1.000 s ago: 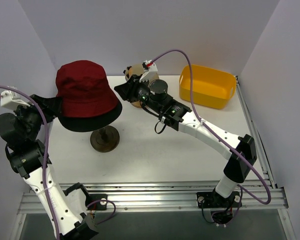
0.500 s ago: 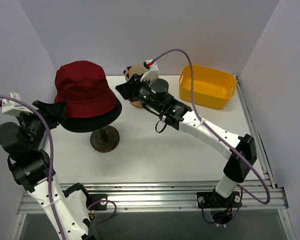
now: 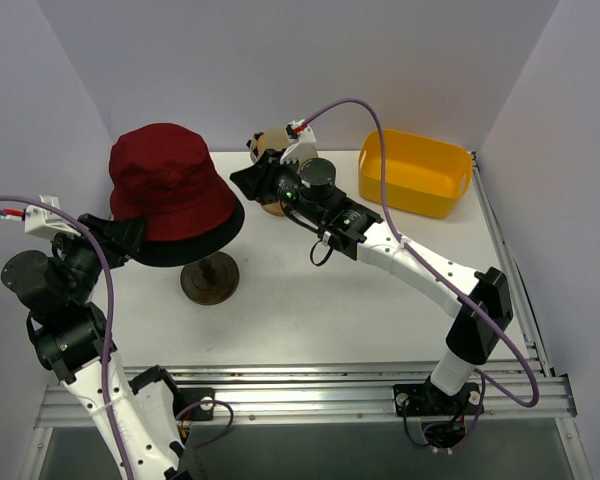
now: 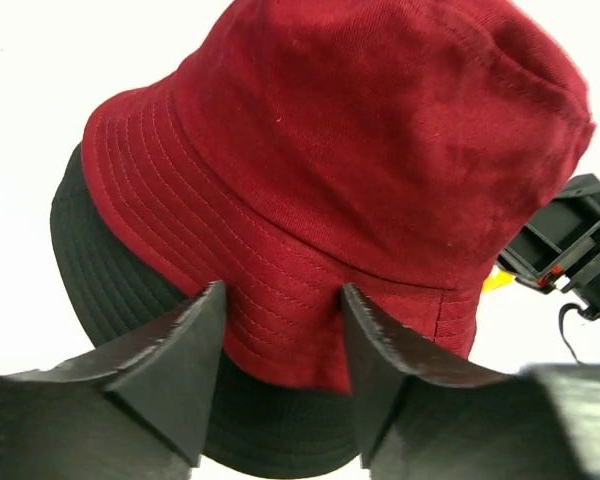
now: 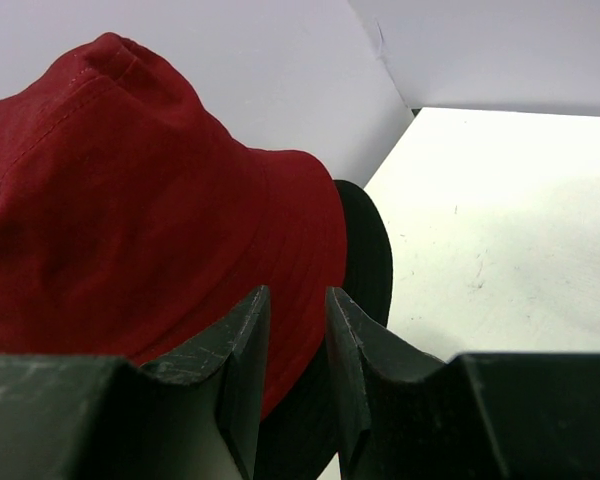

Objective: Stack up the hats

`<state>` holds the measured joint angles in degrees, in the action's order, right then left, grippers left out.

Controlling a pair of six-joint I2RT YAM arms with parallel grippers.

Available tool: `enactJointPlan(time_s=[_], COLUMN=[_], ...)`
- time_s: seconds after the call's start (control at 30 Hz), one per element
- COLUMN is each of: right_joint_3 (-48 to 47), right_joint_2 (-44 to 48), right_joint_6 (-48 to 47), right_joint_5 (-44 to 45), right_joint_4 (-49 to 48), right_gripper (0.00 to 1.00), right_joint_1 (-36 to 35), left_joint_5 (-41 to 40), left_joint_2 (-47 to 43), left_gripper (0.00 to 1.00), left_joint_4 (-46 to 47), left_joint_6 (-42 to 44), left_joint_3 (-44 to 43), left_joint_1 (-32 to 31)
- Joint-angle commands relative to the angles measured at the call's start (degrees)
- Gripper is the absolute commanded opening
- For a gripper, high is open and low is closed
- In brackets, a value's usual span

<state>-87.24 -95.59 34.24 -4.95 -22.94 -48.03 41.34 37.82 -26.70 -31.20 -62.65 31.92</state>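
Found left gripper (image 4: 280,300) with jaws wide apart and nothing between them, tips just short of the brim of the dark red bucket hat (image 4: 360,170). Saw that hat directly ahead of this gripper, pulled down over the black bucket hat (image 4: 100,270), leaving only a dark rim visible beneath the red. Placed both, from the top view, on the wooden stand (image 3: 209,278), ahead of and below the left fingers. Found right gripper (image 5: 297,295) on the opposite side of the pair, jaws parted by a narrow slit, gripping nothing, with the red crown ahead and to its left. Judged two of four hats stacked. Could not locate the blue cap in any view; noted a tan shape (image 3: 270,142) just beside the right gripper, too hidden to identify. Noted yellow bin (image 3: 415,172) well apart from that gripper, back past its wrist, contents unseen. Judged remaining work: fetch both caps, add them to the pile
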Motion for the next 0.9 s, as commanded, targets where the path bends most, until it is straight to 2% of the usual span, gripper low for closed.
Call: enactJointPlan(time_s=[0.0, 0.03, 0.07, 0.13, 0.17, 0.23, 0.7, 0.87], right_joint_3=[-0.47, -0.47, -0.47, -0.56, -0.47, -0.56, -2.49, -2.76], right_joint_2=[-0.74, -0.74, -0.82, -0.82, -0.82, -0.82, -2.76, -3.29], right_joint_6=[0.39, 0.39, 0.39, 0.39, 0.39, 0.3, 0.13, 0.3], right_joint_5=[-0.67, -0.67, -0.67, -0.67, -0.67, -0.5, -0.94, -1.2], right_joint_4=[-3.43, -3.43, -3.43, -3.52, -3.52, -3.52, -3.25, -3.34], right_gripper=[0.25, 0.25, 0.25, 0.25, 0.25, 0.25, 0.25, 0.25], right_joint_1=[0.13, 0.13, -0.04, -0.05, -0.05, -0.05, 0.04, -0.04], left_joint_5=[1.55, 1.64, 1.64, 1.29, 1.46, 1.72, -1.26, -1.09], left_joint_2=[-1.0, -1.35, -1.52, -2.05, -2.14, -2.23, -4.6, -5.48], left_gripper=[0.56, 0.51, 0.39, 0.24, 0.12, 0.04, 0.03, 0.08], left_joint_4=[2.18, 2.96, 3.14, 3.41, 3.32, 2.97, -2.3, -2.57], left_joint_6=[-0.09, -0.26, -0.7, -0.88, -0.97, -0.97, 2.81, 3.42], left_joint_3=[1.39, 1.83, 2.7, 3.32, 3.85, 4.38, 9.83, 11.59], left_joint_1=[-0.28, -0.28, -0.28, -0.28, -0.28, -0.28, -0.55, -0.72])
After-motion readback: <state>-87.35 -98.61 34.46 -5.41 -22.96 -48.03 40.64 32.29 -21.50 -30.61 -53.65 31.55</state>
